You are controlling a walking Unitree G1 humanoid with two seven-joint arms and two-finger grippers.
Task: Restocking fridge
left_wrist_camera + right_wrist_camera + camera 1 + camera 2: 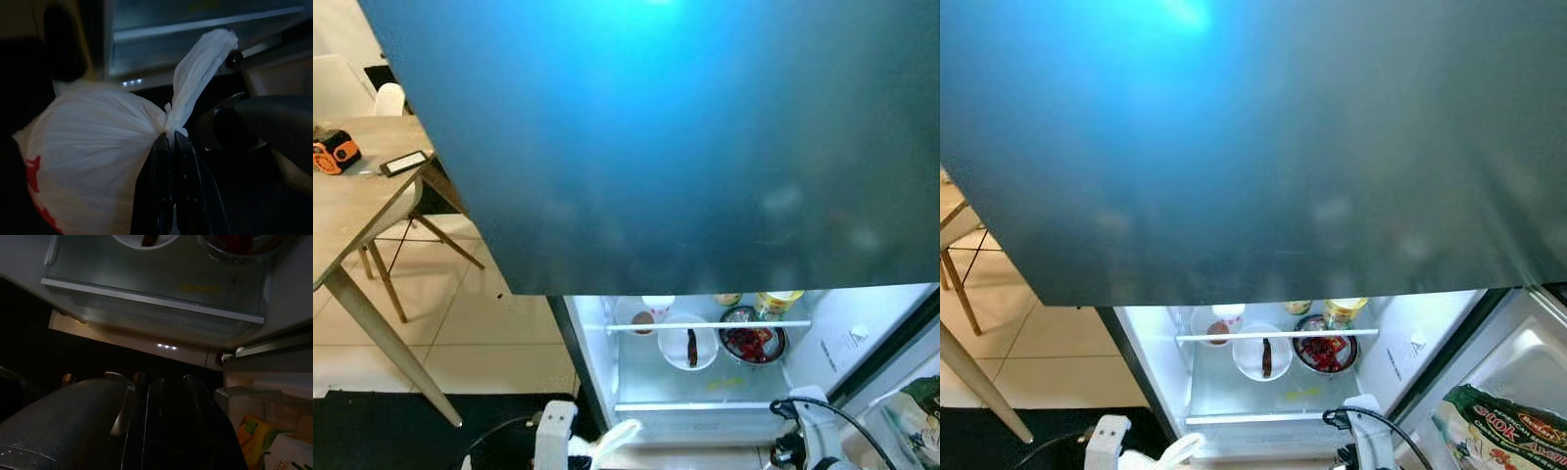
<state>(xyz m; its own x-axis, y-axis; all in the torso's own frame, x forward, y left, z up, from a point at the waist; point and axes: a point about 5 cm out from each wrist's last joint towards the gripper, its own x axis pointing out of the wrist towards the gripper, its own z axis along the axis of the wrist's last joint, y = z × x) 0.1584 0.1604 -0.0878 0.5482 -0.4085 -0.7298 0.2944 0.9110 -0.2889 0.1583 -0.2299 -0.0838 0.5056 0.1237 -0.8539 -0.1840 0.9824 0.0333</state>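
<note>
The lower fridge compartment [705, 392] stands open and lit, under a large blue-grey upper door [685, 147]. On its glass shelf sit a white bowl [688, 343] with a brown piece in it, a steel bowl [753, 341] of red food and a yellow-lidded jar [777, 301]. My left gripper [170, 147] is shut on the knot of a white plastic bag [98, 147] with red print, low in front of the fridge; the bag's tail [615, 438] pokes up there. My right gripper [173, 382] hangs slightly open and empty before the bottom drawer [156, 298].
A wooden table [352, 206] stands at the left with an orange device [333, 152] and a phone [404, 162] on it, and a chair behind. The open door's shelf at the right holds a green packet [1503, 431]. A black mat [401, 431] lies on the tiled floor.
</note>
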